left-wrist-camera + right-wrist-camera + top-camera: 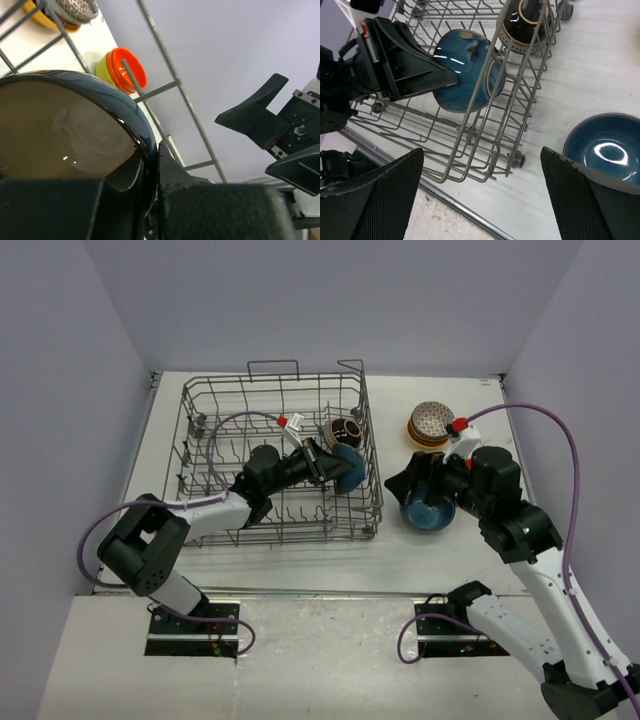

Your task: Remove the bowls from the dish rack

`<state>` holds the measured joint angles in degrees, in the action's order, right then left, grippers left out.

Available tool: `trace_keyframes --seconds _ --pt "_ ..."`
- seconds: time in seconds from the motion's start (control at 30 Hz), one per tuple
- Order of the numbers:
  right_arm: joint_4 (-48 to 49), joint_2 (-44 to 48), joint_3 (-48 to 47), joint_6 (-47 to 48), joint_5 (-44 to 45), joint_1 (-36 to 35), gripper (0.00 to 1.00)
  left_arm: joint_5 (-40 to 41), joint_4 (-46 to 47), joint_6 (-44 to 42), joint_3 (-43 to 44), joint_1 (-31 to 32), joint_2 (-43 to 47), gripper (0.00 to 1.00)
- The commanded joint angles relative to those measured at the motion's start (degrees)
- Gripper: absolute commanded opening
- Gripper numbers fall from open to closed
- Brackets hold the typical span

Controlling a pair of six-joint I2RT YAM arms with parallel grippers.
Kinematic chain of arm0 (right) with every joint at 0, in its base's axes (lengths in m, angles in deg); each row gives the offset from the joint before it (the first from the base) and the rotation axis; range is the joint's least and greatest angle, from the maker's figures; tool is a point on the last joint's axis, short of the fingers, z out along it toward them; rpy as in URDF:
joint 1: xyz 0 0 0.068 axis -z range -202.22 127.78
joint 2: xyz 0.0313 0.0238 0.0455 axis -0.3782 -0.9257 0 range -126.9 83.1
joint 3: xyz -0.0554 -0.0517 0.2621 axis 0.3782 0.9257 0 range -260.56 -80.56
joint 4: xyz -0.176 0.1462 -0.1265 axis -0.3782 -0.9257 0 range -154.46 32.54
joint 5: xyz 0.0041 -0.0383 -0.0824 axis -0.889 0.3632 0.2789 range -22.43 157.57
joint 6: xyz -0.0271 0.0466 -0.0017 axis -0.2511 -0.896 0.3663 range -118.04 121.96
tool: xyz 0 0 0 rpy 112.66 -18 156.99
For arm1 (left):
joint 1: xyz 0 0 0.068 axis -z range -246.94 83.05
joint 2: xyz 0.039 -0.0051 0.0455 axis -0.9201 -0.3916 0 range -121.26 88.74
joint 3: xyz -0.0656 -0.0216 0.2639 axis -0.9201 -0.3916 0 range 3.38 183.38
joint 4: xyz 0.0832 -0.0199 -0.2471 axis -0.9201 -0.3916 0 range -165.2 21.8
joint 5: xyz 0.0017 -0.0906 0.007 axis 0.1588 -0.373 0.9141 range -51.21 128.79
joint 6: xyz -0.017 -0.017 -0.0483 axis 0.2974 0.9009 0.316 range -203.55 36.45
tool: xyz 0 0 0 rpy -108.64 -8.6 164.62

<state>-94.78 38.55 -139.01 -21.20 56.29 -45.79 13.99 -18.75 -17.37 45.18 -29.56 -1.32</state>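
Observation:
The grey wire dish rack [215, 405] stands left of centre. Inside it, my left gripper [322, 462] is shut on the rim of a dark blue bowl [348, 470] with a cream inside [60, 135], which stands on edge near the rack's right wall. The left wrist view shows one finger inside the rim and one outside, at my left gripper [152, 170]. A black patterned bowl [345, 432] stands just behind it in the rack. My right gripper [420, 485] hangs open over the table right of the rack, above a blue bowl [605, 147] that sits upright on the table.
A stack of bowls with a patterned one on top [430, 423] sits at the back right. An orange bowl nested in a lime one [127, 70] lies outside the rack wall. The rack's wire wall [517, 85] stands between the held bowl and the right arm.

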Motion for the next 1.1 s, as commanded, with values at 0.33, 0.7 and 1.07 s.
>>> trace_keyframes --seconds 0.33,0.7,1.07 --pt "3.3 -1.2 -7.5 -2.2 8.9 -0.1 0.99 13.6 -40.2 -45.0 22.9 2.5 14.7 0.0" --pt "-14.4 -19.2 -41.9 4.5 12.3 1.1 0.99 28.8 -75.8 -80.8 51.8 17.7 6.2 0.0" --pt "-30.5 -34.5 -60.2 8.9 1.1 0.5 0.72 26.3 -93.2 -93.0 63.3 26.8 1.8 0.0"
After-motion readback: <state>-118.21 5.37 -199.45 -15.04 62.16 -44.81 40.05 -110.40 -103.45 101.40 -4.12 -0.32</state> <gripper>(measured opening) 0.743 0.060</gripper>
